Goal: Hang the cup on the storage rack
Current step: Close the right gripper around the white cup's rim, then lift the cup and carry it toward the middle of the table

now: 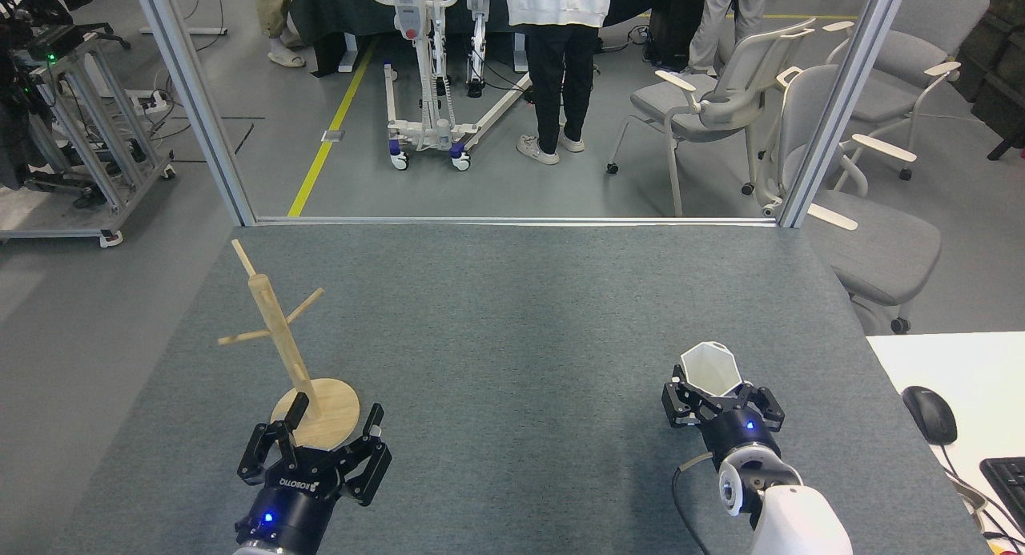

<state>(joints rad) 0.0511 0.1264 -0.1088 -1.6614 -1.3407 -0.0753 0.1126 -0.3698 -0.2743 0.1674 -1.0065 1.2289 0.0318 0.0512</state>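
Right claw (723,401) grips the cup (709,369) at 5 o'clock on the desk (512,315); left claw (328,424) gapes wide by the storage rack (288,343) at 8 o'clock. Step: carrying; next, align handle hole with a peg.

One legible marking is noted: the brand name "ROBOTIQ", printed in white capitals on the black body of the left gripper (335,420), read upside down from the head view. No other text, number or sign can be read; a control panel on the white lift stand (422,66) in the background carries markings too small to be made out.
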